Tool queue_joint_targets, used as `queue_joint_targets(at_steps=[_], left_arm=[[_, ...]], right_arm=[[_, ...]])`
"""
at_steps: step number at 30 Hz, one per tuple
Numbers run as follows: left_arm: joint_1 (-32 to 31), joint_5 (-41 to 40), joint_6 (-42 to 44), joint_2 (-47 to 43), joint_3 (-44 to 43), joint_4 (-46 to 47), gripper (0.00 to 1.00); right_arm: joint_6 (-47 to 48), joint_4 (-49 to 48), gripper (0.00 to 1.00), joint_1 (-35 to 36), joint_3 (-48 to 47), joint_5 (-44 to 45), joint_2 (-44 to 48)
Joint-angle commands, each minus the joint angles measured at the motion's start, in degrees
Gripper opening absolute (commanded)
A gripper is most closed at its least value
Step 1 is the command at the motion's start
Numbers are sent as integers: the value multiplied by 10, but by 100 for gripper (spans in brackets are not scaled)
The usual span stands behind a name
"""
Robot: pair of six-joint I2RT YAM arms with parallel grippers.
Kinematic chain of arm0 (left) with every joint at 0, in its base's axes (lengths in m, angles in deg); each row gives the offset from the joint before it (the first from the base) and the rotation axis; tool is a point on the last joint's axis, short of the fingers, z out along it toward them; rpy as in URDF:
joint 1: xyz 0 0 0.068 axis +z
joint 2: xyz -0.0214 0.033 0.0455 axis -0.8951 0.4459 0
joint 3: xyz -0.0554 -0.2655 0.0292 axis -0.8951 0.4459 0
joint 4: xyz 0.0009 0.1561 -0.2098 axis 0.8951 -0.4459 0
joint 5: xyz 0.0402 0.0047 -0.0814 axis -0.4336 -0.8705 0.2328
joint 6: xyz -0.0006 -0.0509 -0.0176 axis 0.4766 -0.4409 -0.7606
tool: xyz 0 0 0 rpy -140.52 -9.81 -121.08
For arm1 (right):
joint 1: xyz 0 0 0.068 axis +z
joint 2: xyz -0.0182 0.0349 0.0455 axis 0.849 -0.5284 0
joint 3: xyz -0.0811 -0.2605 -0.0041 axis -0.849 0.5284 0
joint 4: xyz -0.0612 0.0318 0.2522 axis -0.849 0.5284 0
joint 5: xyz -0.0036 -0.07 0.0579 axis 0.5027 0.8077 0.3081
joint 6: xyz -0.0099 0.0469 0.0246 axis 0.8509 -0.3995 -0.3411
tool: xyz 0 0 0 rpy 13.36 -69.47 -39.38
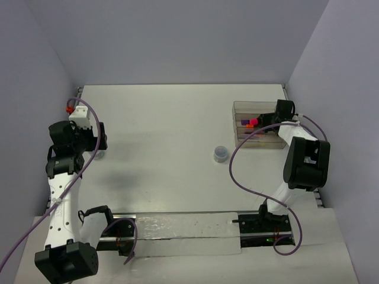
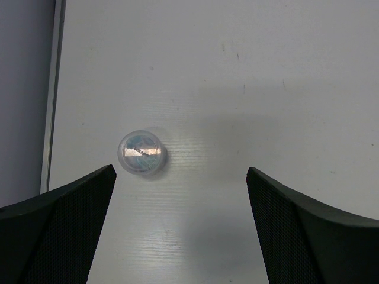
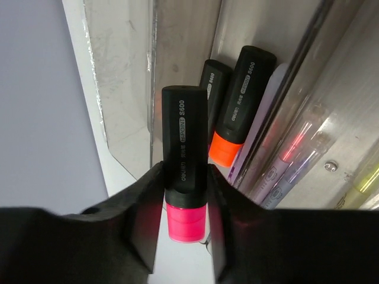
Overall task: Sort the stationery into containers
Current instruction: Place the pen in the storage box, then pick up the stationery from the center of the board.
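Now placing step: right gripper (image 3: 185, 198) clamped on pink-capped highlighter (image 3: 185, 136), poised over tray (image 1: 236, 118) beside orange-capped highlighter (image 3: 241, 100). Next: lower, release inside compartment. Left gripper (image 2: 180, 174) wide over round grey-blue piece (image 2: 141, 152).

The compartmented tray (image 1: 237, 115) is set at the far right of the table (image 1: 166, 118). A highlighter (image 3: 185, 148) is held by the right gripper (image 3: 185, 201) over the tray, beside two more highlighters (image 3: 240, 106) lying in one compartment. One round piece (image 1: 220, 154) is placed near the table's middle, left of the tray. Another round piece (image 2: 141, 152) is found by the left edge, beneath the left gripper (image 2: 180, 177).
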Motion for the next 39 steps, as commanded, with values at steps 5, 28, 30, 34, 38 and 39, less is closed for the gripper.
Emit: queue_joint_targets(at_steps=[5, 28, 30, 34, 38, 39], left_arm=[[4, 8, 7, -6, -11, 23, 99], [7, -77, 69, 75, -165, -111, 99], [13, -78, 63, 99, -165, -144, 99], [29, -70, 50, 115, -149, -162, 99], [40, -83, 37, 98, -114, -143, 99], [40, -90, 37, 90, -103, -136, 99]], right_arm=[[32, -21, 56, -9, -45, -24, 6], [611, -153, 100, 284, 36, 73, 325], [638, -105, 100, 285, 0, -20, 305], [633, 67, 97, 293, -97, -105, 239], [637, 260, 94, 347, -192, 21, 110], [643, 281, 96, 358, -198, 34, 92]])
